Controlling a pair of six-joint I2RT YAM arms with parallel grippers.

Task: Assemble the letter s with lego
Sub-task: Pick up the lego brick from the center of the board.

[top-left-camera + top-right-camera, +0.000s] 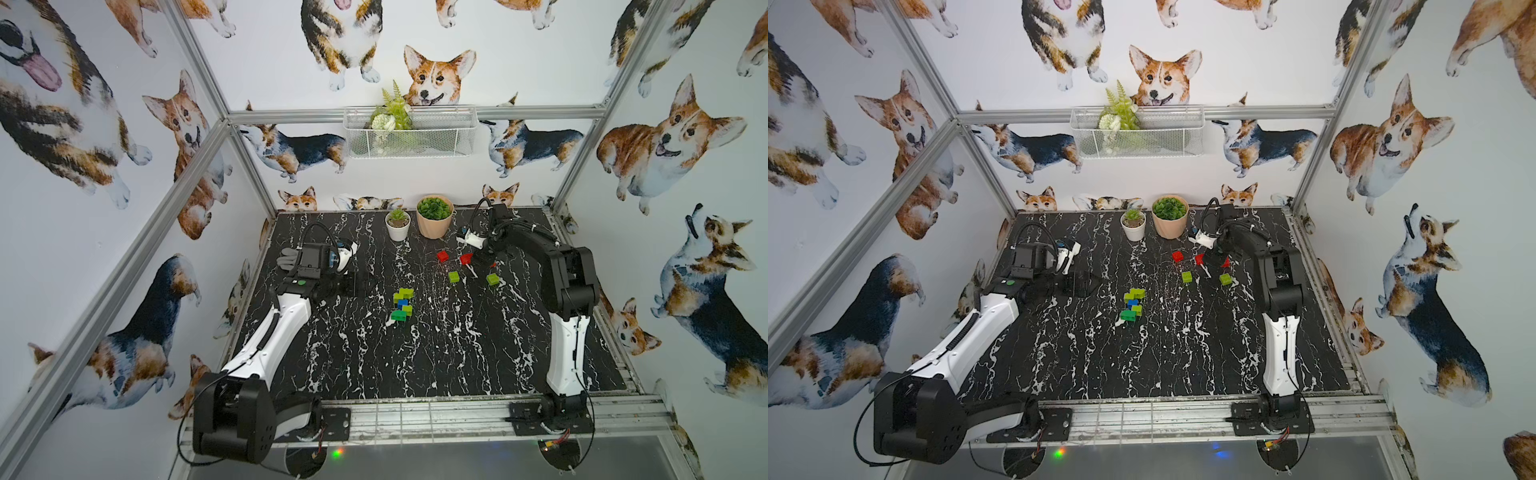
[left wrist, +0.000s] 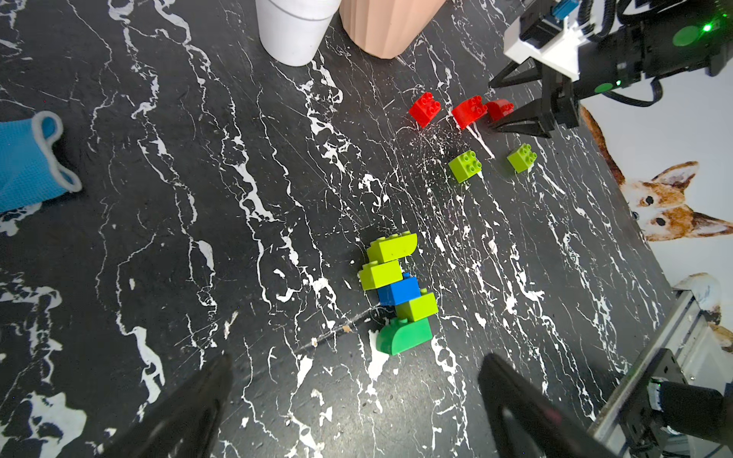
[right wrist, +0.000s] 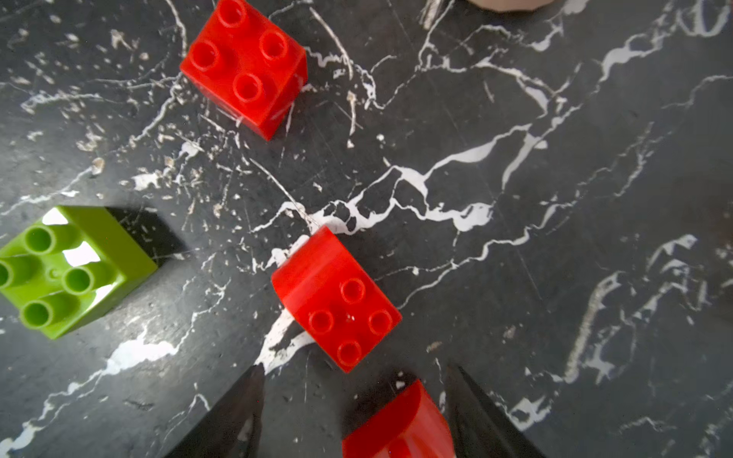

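Straddling a small red round-topped plastic brick [image 3: 396,424] on the black marbled table [image 1: 415,365], the right gripper [image 2: 492,106] had its jaws apart, nothing pinched yet. The left gripper [image 2: 357,361] gaped wide and empty near the joined lime, blue and dark green brick chain [image 1: 402,304] mid-table.

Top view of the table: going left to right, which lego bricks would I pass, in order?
In a top view: stack of green and blue bricks → square red brick → first lime brick → two rounded red bricks → last lime brick.
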